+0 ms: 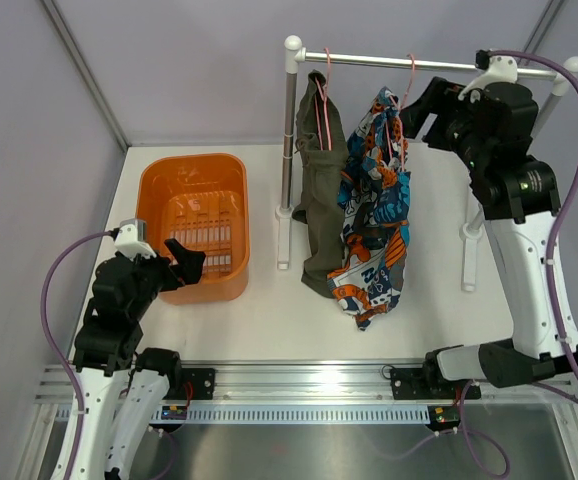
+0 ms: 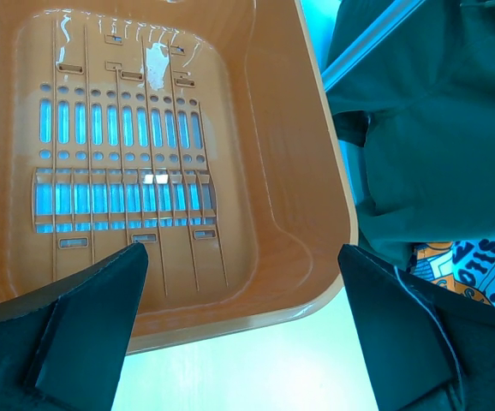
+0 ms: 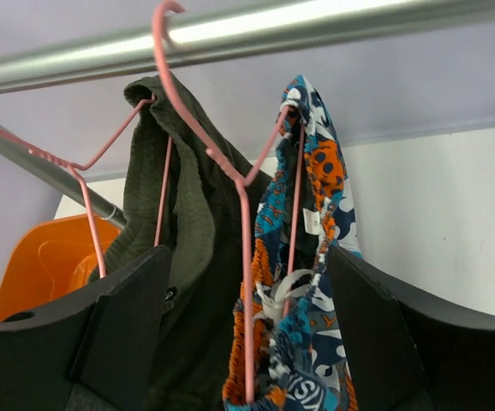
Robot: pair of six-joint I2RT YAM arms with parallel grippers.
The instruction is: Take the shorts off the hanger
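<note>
Two pairs of shorts hang on pink hangers from the metal rail [image 1: 419, 62]. The olive-green shorts [image 1: 319, 190] [image 3: 187, 231] are on the left hanger [image 1: 326, 100]. The blue, orange and white printed shorts [image 1: 374, 200] [image 3: 316, 257] are on the right hanger [image 3: 246, 257]. My right gripper [image 1: 409, 118] [image 3: 247, 257] is up by the rail, open, its fingers just right of the printed waistband and the hanger wire. My left gripper [image 1: 184, 262] [image 2: 243, 257] stands open and empty over the near part of the orange basket [image 1: 159, 180].
The orange slotted basket [image 2: 333, 171] sits left of the rack and holds nothing. The rack's upright posts [image 1: 291, 150] [image 1: 469, 250] stand on the white table. The hems of both shorts reach the table; the olive cloth [image 2: 427, 128] hangs just right of the basket.
</note>
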